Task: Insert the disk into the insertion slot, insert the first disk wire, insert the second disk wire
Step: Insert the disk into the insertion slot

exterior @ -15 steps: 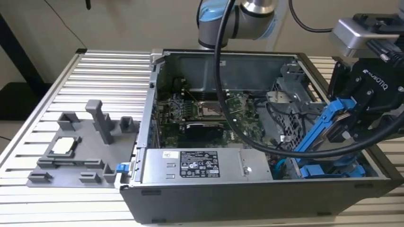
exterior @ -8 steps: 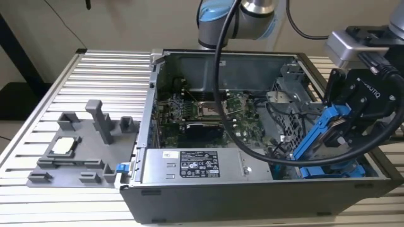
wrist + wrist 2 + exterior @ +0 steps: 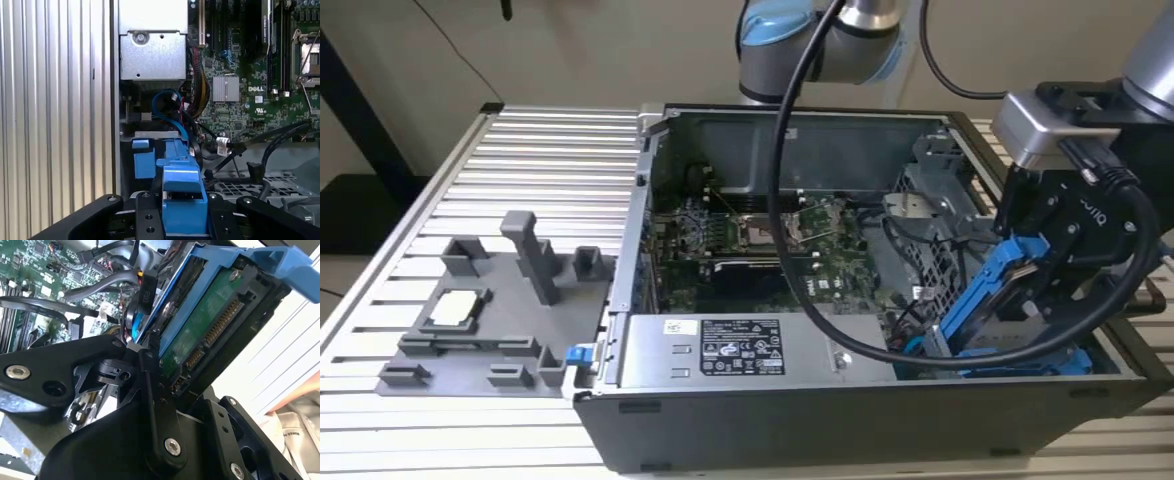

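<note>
My gripper (image 3: 1030, 285) is shut on the disk (image 3: 998, 292), which hangs steeply tilted in its bright blue carrier over the case's corner at the exterior view's right. The second wrist view shows the disk's green circuit-board underside (image 3: 210, 325) and its connectors, with a black finger (image 3: 150, 385) against the blue carrier (image 3: 235, 260). In the first wrist view the carrier's blue end (image 3: 182, 195) sits between my fingers. The insertion slot (image 3: 150, 137), a bay of the grey cage, lies just beyond it. Blue (image 3: 167, 102) and black cables (image 3: 280, 137) lie loose beside the bay.
The open computer case (image 3: 720, 420) stands on a slatted metal table (image 3: 534, 160). Inside it are the green motherboard (image 3: 747, 240) and a grey labelled power-supply box (image 3: 720, 350). A grey fixture plate (image 3: 494, 310) with posts lies at the exterior view's left. A thick black cable (image 3: 787, 200) hangs from the arm.
</note>
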`<state>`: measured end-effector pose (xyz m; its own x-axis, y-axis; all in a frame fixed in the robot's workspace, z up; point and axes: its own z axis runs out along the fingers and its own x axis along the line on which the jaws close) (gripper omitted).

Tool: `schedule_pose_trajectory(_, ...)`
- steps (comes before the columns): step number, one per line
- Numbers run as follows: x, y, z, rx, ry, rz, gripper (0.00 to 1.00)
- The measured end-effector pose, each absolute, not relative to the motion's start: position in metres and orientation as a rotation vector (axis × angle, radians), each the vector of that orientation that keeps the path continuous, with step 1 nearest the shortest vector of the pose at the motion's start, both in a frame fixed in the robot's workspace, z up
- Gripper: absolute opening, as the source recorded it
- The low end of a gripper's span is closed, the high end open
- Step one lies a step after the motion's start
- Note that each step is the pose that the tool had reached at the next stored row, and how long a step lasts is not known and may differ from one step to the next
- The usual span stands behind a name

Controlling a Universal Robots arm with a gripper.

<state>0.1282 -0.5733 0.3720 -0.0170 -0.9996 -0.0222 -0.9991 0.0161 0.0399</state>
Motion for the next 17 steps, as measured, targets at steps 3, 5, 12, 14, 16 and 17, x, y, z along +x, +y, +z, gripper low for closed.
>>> schedule_pose_trajectory(3,0.1282,-0.5733,0.3677,2.194,-2.231,-0.07,0.33)
schedule_pose_trajectory(5,0.1282,-0.5734,0.3652,2.194,-2.231,-0.07,0.33)
schedule_pose_trajectory(12,0.1288,-0.5732,0.364,2.195,-2.232,-0.071,0.34)
schedule_pose_trajectory(14,0.1288,-0.5733,0.3641,2.195,-2.231,-0.071,0.4)
schedule_pose_trajectory(16,0.1287,-0.5734,0.3666,2.194,-2.231,-0.07,0.47)
schedule_pose_trajectory(17,0.1287,-0.5734,0.3696,2.194,-2.231,-0.071,0.47)
